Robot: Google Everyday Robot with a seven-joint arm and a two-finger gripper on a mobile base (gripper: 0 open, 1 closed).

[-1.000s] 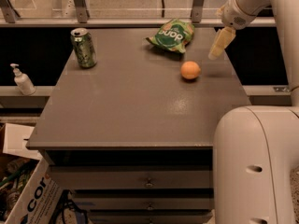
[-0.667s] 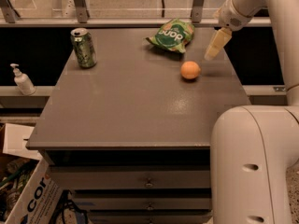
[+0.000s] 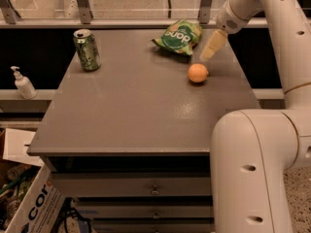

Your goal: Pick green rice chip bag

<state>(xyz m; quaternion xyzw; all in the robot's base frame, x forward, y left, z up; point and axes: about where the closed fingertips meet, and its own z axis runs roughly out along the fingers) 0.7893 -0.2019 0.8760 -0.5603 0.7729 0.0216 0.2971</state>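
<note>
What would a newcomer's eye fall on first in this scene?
The big white arm fills the right side, its gripper hanging just right of the green rice chip bag at the far edge of the table. An orange lies near it; a green soda can stands far left.

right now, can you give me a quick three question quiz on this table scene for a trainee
1. True or false: the claw hangs over the far right part of the table, just right of the green rice chip bag.
2. Besides the bag, what lies nearest the claw? A) a sponge B) an orange C) a mug
3. Fill in: the green soda can stands upright near the table's far ___ corner.

Key: 1 true; 2 B; 3 left
</note>
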